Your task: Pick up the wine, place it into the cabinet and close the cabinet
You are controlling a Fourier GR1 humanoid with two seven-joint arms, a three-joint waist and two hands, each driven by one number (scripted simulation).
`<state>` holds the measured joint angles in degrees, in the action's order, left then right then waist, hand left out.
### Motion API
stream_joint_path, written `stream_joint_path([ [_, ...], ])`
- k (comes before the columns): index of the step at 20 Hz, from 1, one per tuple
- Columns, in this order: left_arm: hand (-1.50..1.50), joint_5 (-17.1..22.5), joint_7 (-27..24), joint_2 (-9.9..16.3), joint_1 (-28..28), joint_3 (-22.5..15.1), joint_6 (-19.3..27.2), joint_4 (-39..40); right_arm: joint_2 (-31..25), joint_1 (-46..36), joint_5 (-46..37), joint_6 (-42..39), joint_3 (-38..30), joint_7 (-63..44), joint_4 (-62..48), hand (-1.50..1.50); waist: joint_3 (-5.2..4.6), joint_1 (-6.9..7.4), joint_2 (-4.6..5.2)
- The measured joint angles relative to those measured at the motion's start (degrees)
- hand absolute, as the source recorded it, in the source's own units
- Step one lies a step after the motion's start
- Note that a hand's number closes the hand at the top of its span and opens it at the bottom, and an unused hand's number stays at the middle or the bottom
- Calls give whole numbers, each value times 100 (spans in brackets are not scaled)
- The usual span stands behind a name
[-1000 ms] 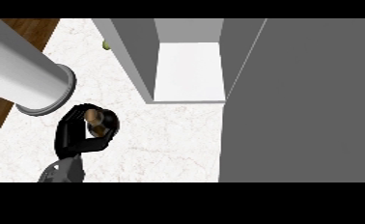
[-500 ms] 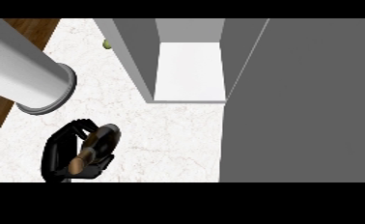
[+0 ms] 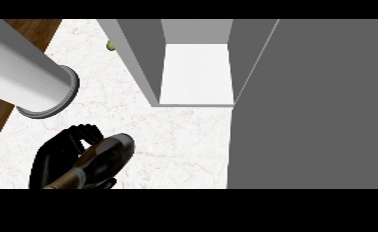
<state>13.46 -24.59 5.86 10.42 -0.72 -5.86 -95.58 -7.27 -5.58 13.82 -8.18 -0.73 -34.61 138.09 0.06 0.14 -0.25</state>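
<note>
The wine bottle is held by the curled left robot hand at seven o'clock above the worktop; the cabinet stands open at twelve.

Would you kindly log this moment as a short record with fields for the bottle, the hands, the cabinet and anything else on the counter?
wine bottle: held tilted over the counter at lower left, dark body with a brownish neck
left hand: fingers curled round the wine bottle
right hand: not in view
cabinet: open, white shelf bare, grey door swung out at the right
counter: white marble
other: small green object left of the cabinet, partly hidden; a large grey cylinder at upper left
</note>
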Motion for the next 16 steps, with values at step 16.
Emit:
stream_joint_path([
  [16, 150, -709, 2238, -541, -1094, -1675, 1617, -1371, 44, 15, 85, -111, -103, 27, -48, -150, -3, -57, 13],
])
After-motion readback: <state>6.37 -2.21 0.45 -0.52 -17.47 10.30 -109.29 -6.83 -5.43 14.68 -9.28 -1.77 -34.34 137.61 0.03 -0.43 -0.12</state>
